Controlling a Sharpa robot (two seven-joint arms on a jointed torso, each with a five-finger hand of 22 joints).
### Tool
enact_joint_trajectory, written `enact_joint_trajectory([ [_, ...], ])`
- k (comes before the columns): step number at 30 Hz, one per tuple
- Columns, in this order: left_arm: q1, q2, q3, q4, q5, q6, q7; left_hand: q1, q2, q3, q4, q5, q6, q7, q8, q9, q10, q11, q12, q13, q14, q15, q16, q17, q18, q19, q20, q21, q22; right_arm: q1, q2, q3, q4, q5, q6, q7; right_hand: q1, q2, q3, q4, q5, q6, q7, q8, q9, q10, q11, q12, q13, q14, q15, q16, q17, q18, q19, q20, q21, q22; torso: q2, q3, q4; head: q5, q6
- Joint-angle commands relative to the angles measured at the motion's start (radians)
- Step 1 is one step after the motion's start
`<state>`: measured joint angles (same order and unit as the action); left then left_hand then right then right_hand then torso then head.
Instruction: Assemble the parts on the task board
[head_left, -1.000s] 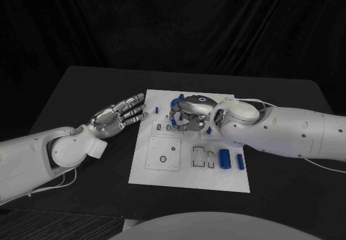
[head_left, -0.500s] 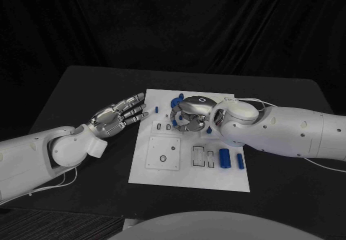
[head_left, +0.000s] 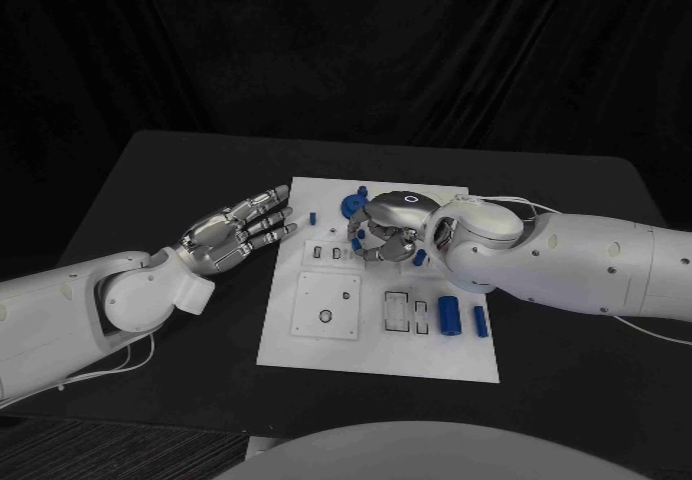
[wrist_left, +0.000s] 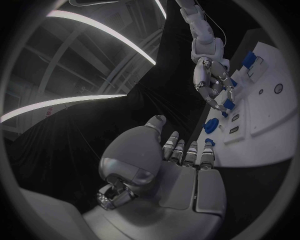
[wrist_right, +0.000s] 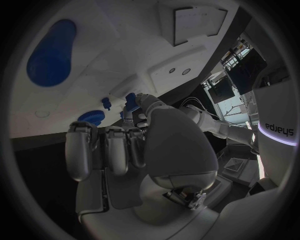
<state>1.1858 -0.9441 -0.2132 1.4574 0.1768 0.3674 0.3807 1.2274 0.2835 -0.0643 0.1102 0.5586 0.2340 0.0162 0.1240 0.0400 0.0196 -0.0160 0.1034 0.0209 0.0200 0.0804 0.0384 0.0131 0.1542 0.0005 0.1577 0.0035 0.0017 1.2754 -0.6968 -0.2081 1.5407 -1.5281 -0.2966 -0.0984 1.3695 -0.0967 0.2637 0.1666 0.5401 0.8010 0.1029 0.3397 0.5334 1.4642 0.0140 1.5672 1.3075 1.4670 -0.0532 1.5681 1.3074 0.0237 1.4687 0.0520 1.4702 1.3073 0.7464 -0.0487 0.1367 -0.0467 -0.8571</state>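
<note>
On the black table (head_left: 173, 170), the white board (head_left: 378, 355) is worked by the right hand (head_left: 382, 228), curled over small blue parts (head_left: 349, 208) directly beneath its fingertips; whether one is held cannot be told. The left hand (head_left: 231, 235) is held wide, empty, beside the board.

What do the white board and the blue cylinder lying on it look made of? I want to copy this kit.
The board looks like matte white plastic: flat, even, no glare, with clean recessed slots. The blue cylinder looks like smooth plastic too, uniformly coloured with a soft sheen along its side. Painted metal can't be ruled out for either.
</note>
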Motion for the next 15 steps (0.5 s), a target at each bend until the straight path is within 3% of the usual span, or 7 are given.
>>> enact_joint_trajectory([
  [1,-0.001,0.003,0.001,0.000,0.001,0.017,0.003,-0.008,0.001,-0.002,-0.007,0.005,-0.003,0.002,0.006,0.001,0.002,0.002,0.005,0.001,0.001,0.008,0.006,0.001,-0.010,0.001,0.004,-0.003,-0.001,-0.004,0.000,0.001,-0.001,-0.003,-0.010,-0.019,-0.007,0.000,0.000,-0.006,0.003,0.002,0.003,-0.005,-0.001,0.107,0.005,0.004,0.263,0.104,0.007,0.003,0.263,0.004,0.046,0.008,-0.004,0.226,0.000,-0.0004,0.0004,-0.002,0.000],
  [10,-0.001,0.004,0.001,0.000,0.001,0.021,-0.001,-0.009,0.002,-0.001,-0.007,0.005,-0.004,0.002,0.005,0.001,0.002,0.002,0.005,0.001,0.002,0.009,0.007,0.001,-0.010,0.001,0.004,-0.003,-0.001,-0.015,0.009,0.001,-0.015,-0.003,-0.009,-0.018,-0.010,-0.001,0.003,-0.014,-0.007,-0.010,0.005,-0.016,-0.009,0.107,0.003,0.004,0.263,0.104,0.007,0.003,0.263,0.005,0.045,0.010,-0.006,0.225,0.000,-0.0006,0.0006,-0.002,-0.003],
  [15,-0.001,0.004,0.001,-0.001,0.001,0.025,-0.003,-0.009,0.003,0.001,-0.008,0.005,-0.004,0.002,0.005,0.000,0.002,0.002,0.006,0.001,0.002,0.010,0.008,0.002,-0.010,0.001,0.004,-0.003,-0.001,-0.021,0.013,0.001,-0.021,-0.003,-0.007,-0.019,-0.019,-0.001,0.005,-0.030,-0.051,-0.035,0.004,-0.031,-0.022,0.107,-0.001,0.004,0.263,0.104,0.003,0.003,0.263,0.006,0.044,0.008,-0.009,0.224,-0.001,-0.0004,0.0003,0.000,-0.006],
])
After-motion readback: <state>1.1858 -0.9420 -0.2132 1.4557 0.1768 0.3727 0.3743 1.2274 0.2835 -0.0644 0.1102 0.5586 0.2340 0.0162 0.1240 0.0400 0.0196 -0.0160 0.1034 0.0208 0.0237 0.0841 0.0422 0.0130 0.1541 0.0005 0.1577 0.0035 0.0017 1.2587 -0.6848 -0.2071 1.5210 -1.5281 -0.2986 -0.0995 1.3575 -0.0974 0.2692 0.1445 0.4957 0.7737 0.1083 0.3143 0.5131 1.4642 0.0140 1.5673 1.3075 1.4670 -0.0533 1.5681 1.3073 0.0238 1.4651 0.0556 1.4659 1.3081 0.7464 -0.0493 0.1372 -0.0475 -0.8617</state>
